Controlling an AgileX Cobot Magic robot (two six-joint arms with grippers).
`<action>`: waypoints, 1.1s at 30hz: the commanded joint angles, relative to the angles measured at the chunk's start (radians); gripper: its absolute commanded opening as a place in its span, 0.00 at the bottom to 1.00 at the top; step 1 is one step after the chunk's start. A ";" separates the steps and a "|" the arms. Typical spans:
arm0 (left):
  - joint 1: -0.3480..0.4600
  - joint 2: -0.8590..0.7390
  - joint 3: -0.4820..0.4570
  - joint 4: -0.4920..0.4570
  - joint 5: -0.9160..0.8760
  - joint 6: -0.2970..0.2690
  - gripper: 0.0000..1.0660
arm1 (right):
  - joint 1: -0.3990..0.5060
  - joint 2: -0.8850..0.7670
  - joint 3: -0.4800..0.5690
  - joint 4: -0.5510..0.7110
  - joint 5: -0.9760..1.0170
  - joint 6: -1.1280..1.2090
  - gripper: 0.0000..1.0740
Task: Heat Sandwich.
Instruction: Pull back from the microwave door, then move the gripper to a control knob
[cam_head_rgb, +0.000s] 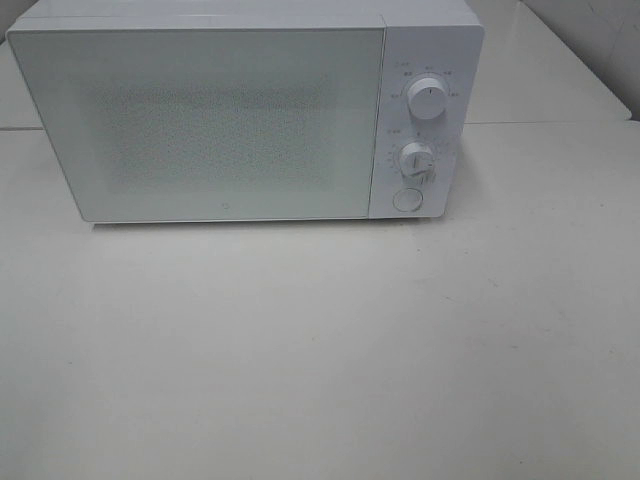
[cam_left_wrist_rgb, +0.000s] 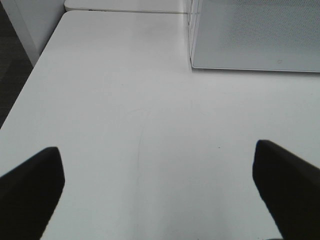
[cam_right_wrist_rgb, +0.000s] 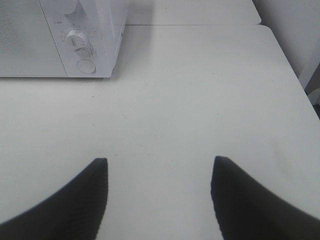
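The left claw stood wide open, its two dark fingers far apart with nothing between them, hanging over the bare white table. Ahead of it and to its inner side sat the microwave, door shut and its near corner well apart from the claw. On the outer side the table's edge ran slantwise close by, with dark floor beyond. The right claw was open too, though less wide, and held nothing. Ahead of it on its inner side were the microwave's lower knob and round button, and the table's edge ran along its outer side. Both claws pointed forward and downward above the tabletop, touching nothing. From the high camera neither arm showed. A broad clear stretch of table lay in front of the closed door, and a seam crossed the table behind the microwave. The sandwich appeared in no view, so its place could not be told.
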 joint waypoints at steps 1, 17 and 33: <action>0.003 -0.020 0.001 -0.007 0.000 -0.001 0.92 | -0.005 -0.017 0.007 -0.003 -0.005 0.003 0.55; 0.003 -0.020 0.001 -0.007 0.000 -0.001 0.92 | -0.005 -0.017 0.007 -0.003 -0.005 0.006 0.55; 0.003 -0.020 0.001 -0.007 0.000 -0.001 0.92 | -0.005 -0.017 0.007 -0.003 -0.005 0.006 0.55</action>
